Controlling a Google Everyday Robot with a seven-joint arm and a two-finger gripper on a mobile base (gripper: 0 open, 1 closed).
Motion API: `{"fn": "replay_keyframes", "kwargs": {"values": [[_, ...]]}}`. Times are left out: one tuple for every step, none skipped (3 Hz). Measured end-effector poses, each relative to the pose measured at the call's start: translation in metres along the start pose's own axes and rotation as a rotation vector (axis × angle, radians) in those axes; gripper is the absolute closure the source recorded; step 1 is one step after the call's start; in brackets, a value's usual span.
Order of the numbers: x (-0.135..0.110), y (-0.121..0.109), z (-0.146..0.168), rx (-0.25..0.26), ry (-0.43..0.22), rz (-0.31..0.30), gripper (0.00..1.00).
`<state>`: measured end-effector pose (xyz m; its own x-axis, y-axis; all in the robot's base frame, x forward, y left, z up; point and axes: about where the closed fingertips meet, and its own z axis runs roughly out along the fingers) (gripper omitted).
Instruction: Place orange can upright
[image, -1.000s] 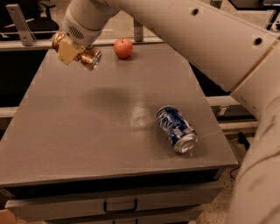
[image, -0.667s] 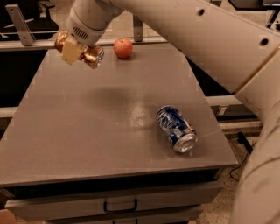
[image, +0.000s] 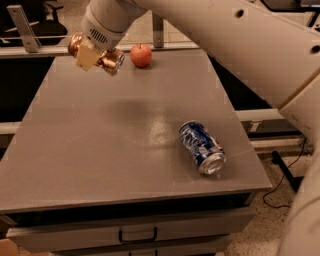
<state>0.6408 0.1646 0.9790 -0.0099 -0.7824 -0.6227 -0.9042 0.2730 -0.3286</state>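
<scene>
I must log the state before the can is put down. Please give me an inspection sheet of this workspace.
Surface: grey table, drawer below.
Job's things: orange can, sideways in the air over the far left corner, not upright.
Clutter: red apple at the far edge; blue and white can on its side, near right.
Grippers: gripper shut on the orange can.
Cables: black cable on the floor, right.
Surroundings: speckled floor.

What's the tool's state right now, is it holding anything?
Tool: closed on the orange can, which lies sideways in its grip, raised above the far left part of the table.
</scene>
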Motion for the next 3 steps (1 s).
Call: {"fn": "replay_keyframes", "kwargs": {"values": [[0.024, -0.022, -0.033, 0.086, -0.028, -0.025, 1.0], [0.066, -0.042, -0.066, 0.173, -0.098, -0.04, 1.0], [0.095, -0.062, -0.075, 0.213, -0.252, 0.0, 1.0]]}}
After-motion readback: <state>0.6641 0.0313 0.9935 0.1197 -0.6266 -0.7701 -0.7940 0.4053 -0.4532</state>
